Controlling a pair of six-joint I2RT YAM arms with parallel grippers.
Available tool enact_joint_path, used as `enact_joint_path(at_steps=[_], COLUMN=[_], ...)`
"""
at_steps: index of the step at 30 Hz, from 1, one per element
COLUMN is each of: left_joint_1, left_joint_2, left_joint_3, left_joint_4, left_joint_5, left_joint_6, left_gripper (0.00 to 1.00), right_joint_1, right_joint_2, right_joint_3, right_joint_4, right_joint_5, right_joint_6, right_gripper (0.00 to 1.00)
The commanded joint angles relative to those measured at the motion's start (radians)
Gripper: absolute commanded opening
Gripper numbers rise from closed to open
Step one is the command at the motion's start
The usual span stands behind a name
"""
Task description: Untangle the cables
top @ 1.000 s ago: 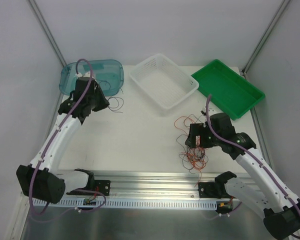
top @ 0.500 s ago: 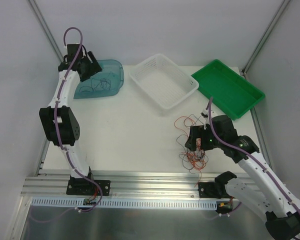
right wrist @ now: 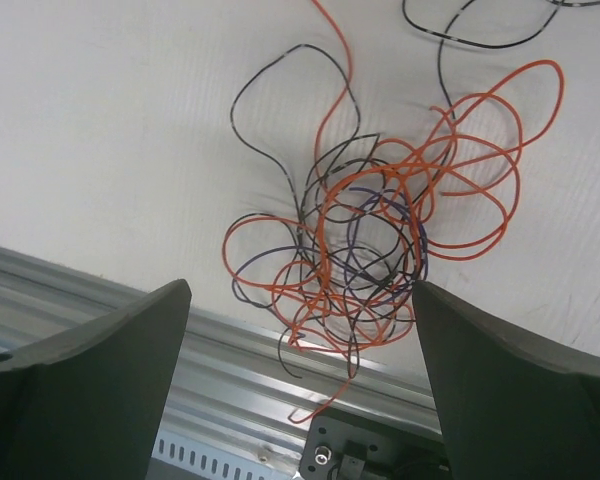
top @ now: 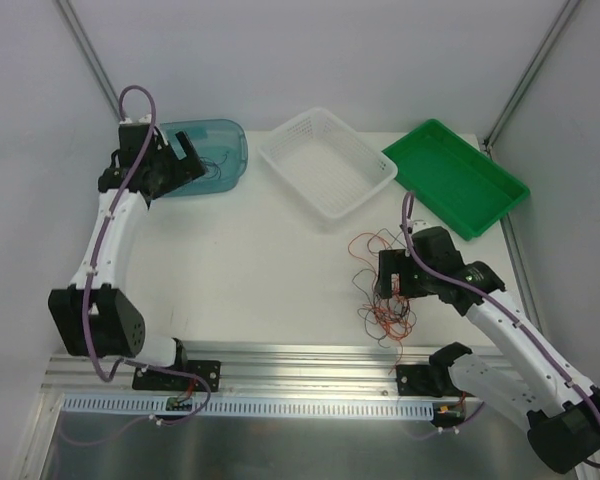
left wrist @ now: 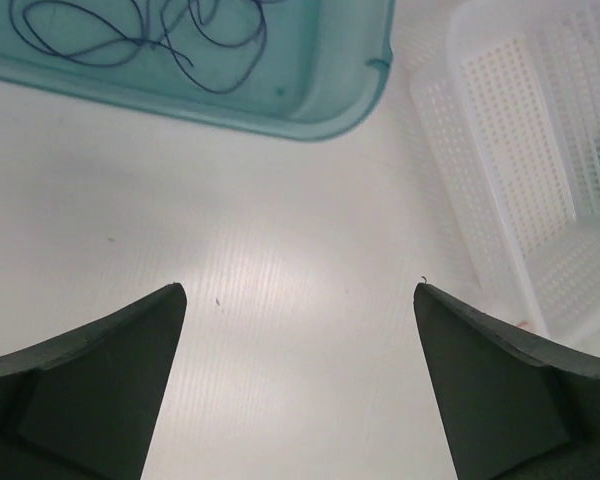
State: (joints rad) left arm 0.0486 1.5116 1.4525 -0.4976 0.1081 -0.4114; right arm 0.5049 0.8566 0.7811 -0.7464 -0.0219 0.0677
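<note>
The cables (right wrist: 365,250) lie in one knotted heap on the table (top: 280,270), nearer to the arms than the white basket (top: 325,160) and a bit to its right. Red ones and black ones loop through each other. The right gripper (right wrist: 300,288) hangs over the heap with its fingers wide apart and nothing in them. The left gripper (left wrist: 298,290) is wide apart too and holds nothing. It is left of the white basket, by the blue tray (left wrist: 310,110), where a few dark wires (left wrist: 160,30) lie loose.

If the right gripper bites into the thick middle, it may catch many wires at once and lift the whole heap. Pulling then could make the knot tighter. The heap sits near the white basket, close to the metal rail (top: 280,358), so a tug could drag loops over it. The wires are very thin, so the fingers may close and miss.
</note>
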Motion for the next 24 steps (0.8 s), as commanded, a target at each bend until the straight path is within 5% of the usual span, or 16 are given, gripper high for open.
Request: enact_joint_path(at_steps=[1,6,11,17,20,24], left_joint_1=[-0.106,-0.301,-0.340,-0.340,-0.340,-0.339], left_joint_2=[-0.193,-0.462,-0.657,-0.797,-0.814,-0.811], left_joint_3=[-0.194,-0.535,-0.765,-0.857,-0.854,-0.854], left_joint_4=[-0.009,0.001,0.030,0.062,0.068,0.067], left_joint_5=[0.074,0.131,0.197,0.176,0.165,0.169], left_joint_6=[0.039,0.029,0.049,0.086,0.091,0.086], left_gripper=[0.99,0.99,0.99,0.99,0.99,0.99], right_joint_1=[0.000,-0.012,-0.023,0.078,0.211,0.357], right_joint_2=[0.045,0.140,0.283,0.513,0.631,0.788], right_joint_3=[-0.006,-0.043,-0.063,0.038,0.185,0.375], right_joint_4=[-0.005,0.039,0.139,0.220,0.217,0.211], right_joint_5=[0.099,0.119,0.067,-0.042,-0.078,-0.105], right_joint_6=[0.027,0.066,0.080,0.035,0.003,0.020], right_gripper=[0.99,0.95,0.87,0.54,0.23,0.14])
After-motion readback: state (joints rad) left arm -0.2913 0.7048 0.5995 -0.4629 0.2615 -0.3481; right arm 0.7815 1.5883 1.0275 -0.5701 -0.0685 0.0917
